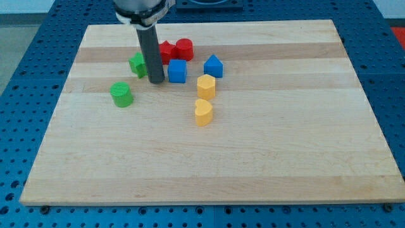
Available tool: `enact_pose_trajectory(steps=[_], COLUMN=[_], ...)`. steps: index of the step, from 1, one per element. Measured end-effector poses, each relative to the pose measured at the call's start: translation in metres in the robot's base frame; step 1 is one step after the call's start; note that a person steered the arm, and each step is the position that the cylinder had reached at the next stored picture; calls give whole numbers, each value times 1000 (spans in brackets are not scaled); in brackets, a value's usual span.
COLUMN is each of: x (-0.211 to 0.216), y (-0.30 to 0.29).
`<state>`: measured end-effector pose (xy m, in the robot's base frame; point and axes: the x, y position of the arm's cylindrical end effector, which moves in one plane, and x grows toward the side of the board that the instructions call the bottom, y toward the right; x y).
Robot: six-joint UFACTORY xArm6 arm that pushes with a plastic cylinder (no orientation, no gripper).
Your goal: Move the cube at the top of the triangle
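Note:
My tip rests on the board just left of the blue cube, close to touching it. A green star-like block sits partly hidden behind the rod on its left. Two red blocks lie above: one partly hidden by the rod, and a red cylinder to its right. A blue triangular block lies right of the cube. A yellow hexagon block and a yellow heart block lie below it. A green cylinder stands at lower left.
The wooden board lies on a blue perforated table. The arm's body comes in from the view's top above the blocks.

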<state>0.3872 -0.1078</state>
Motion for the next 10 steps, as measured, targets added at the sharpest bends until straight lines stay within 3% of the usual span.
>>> enact_pose_trajectory(steps=[1,5,6,7,10], x=[2,-97,-96,-68,-77], y=[19,71,71,60,76])
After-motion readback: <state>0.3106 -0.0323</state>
